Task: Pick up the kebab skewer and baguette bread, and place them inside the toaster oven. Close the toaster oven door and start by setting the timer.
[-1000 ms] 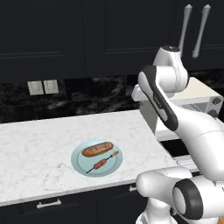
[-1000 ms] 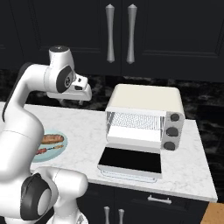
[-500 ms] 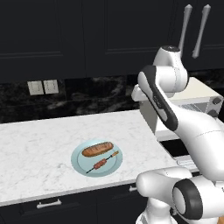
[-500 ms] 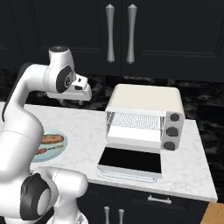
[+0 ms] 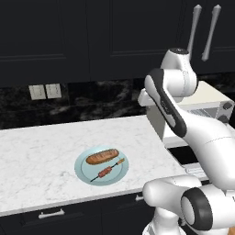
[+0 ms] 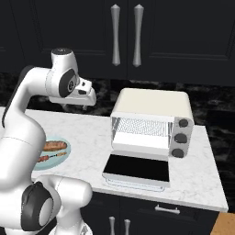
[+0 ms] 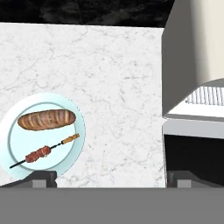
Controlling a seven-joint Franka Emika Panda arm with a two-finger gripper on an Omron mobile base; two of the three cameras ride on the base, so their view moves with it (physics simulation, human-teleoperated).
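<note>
While the arm hung high above the counter, the gripper [image 7: 111, 179] stood spread to its widest with nothing between its tips, exactly as it had a second before; the arm had not shifted in that time, and neither had anything else. Seen from the hand's camera, the pale blue plate [image 7: 74, 113] lay at about eight o'clock, well below, carrying the baguette bread [image 7: 47, 120] on its far half and the kebab skewer [image 7: 43, 152] just beside it on the near half, the two apart and untouched. At three o'clock in that same view rose the cream side of the toaster oven [image 7: 179, 65], and below it the toaster oven door [image 6: 137, 168] lay dropped flat on the marble counter [image 5: 36, 151], leaving the wire rack [image 6: 140, 125] bare and reachable. So little had changed that I judged the job barely begun: both foods waited on the plate, the oven stood ready, and the first descent toward the plate had yet to come.
</note>
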